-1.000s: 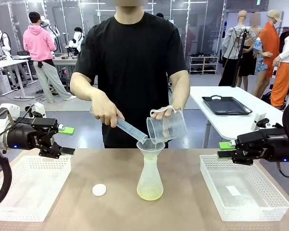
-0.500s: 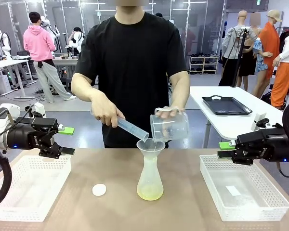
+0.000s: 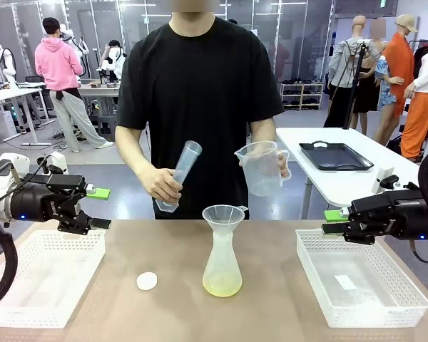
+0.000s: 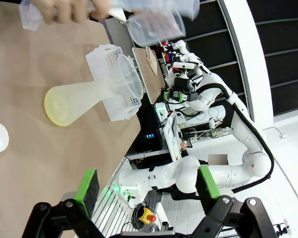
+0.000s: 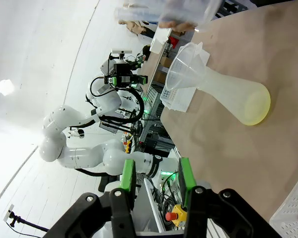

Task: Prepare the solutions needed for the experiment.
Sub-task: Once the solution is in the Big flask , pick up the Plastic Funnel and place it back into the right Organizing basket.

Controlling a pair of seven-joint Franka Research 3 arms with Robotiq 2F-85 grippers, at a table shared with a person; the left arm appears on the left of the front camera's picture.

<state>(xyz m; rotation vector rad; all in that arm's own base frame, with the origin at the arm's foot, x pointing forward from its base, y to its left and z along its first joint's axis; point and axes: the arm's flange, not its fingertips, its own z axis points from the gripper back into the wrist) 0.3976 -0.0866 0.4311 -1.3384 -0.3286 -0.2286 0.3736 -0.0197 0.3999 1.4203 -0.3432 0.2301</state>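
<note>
A frosted conical flask (image 3: 222,265) stands mid-table with a clear funnel (image 3: 223,215) in its neck. The solutions (image 3: 222,287) are a thin pale yellow-green layer at its bottom. The person holds a graduated cylinder (image 3: 179,175) and a measuring jug (image 3: 261,168) above and behind the flask, both lifted off the funnel. My left gripper (image 3: 98,207) hovers open and empty over the left basket. In the left wrist view the flask (image 4: 84,101) lies beyond my left gripper (image 4: 148,186). My right gripper (image 3: 332,221) hovers over the right basket. Its jaws (image 5: 156,178) are narrowed with nothing between them.
White mesh baskets stand at the left (image 3: 43,285) and at the right (image 3: 371,299), the right one holding a small white piece (image 3: 344,282). A white round cap (image 3: 147,281) lies left of the flask. The person stands at the far edge.
The person lifted the cylinder and the jug away from the funnel and turned both back upright. Both arms stayed still.
</note>
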